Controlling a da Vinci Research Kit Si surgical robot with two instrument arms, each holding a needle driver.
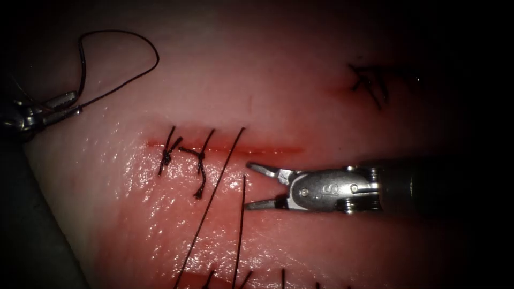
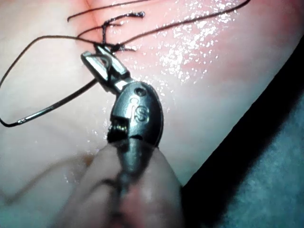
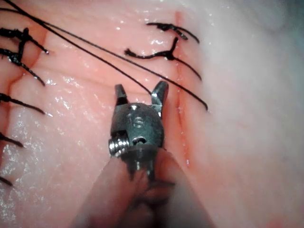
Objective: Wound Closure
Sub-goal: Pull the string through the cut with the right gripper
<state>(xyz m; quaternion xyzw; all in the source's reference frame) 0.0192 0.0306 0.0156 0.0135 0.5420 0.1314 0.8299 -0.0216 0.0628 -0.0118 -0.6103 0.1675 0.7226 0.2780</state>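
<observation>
Wet pink tissue (image 1: 300, 80) carries the cut (image 1: 225, 150), two knots on its left stretch. My right tool (image 1: 256, 187), jaws spread, holds nothing just below it. Far left, my left tool (image 1: 68, 106) pinches the needle (image 2: 35, 114), outside tissue, thread (image 1: 211, 198) trailing.

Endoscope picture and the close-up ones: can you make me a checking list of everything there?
Surface: wet, pale pink pork tissue.
Job's things: thin red cut with two knotted dark stitches; black thread crossing it; curved steel needle outside the tissue, left of the cut.
Clutter: older dark stitches.
Grippers: left tool shut on the needle, away from its thread end; right tool open, holding nothing.
Cables: nothing seen.
Surroundings: grey surface beside the tissue.
</observation>
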